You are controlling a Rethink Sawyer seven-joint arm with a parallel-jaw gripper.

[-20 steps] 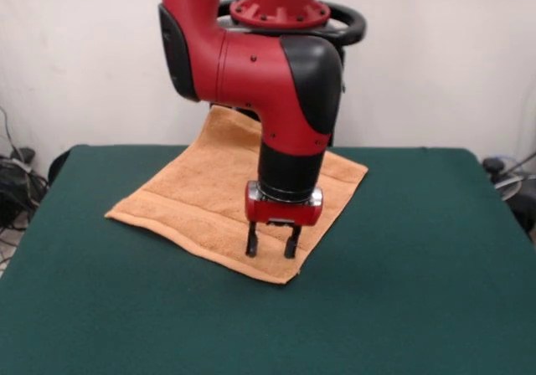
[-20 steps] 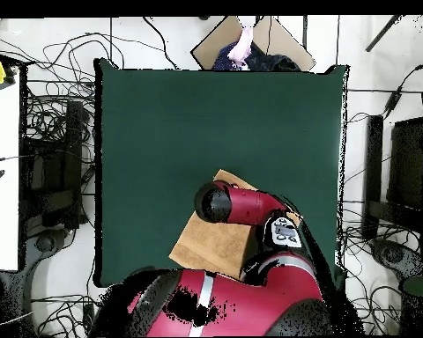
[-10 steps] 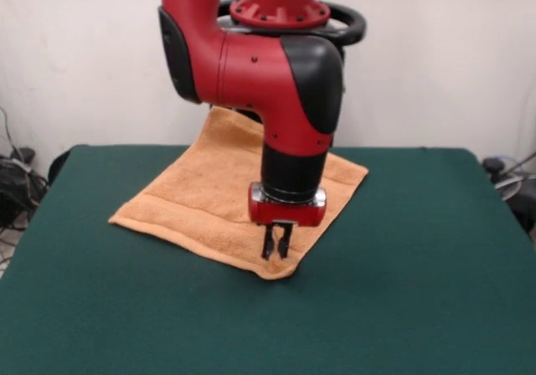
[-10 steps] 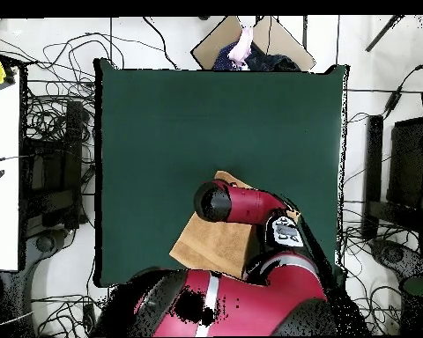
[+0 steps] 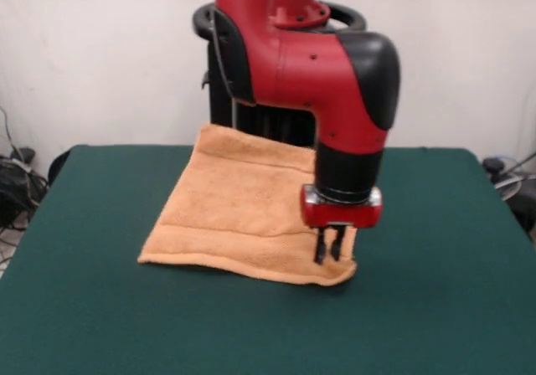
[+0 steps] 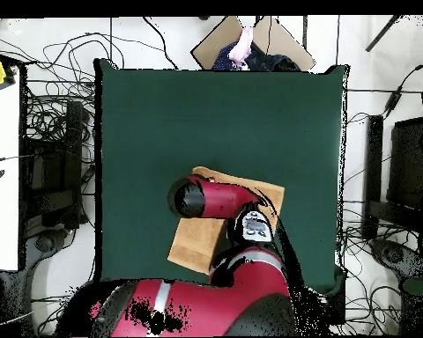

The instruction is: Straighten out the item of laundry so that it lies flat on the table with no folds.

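Note:
The peach-orange towel (image 5: 239, 199) lies on the dark green table (image 5: 100, 325), its far edge hanging over the table's back by the pedestal. The near edge curls up slightly and a border band runs along it. My gripper (image 5: 327, 254) points straight down with its fingers pinched together on the towel's near right corner. In the overhead view the red arm (image 6: 219, 198) covers the gripper and the middle of the towel (image 6: 191, 251); only the towel's sides show on the table (image 6: 215, 114). No tag shows.
The black pedestal (image 5: 251, 120) stands behind the table. In the overhead view a pile of pink and dark cloth and a cardboard sheet (image 6: 272, 35) show at the far edge. Cables lie on the floor all round, and a white bench (image 6: 2, 176) stands at the left.
The fingers went from open to pinched on the towel's near corner. The arm then swung to the right in the front view, dragging that corner and turning the towel.

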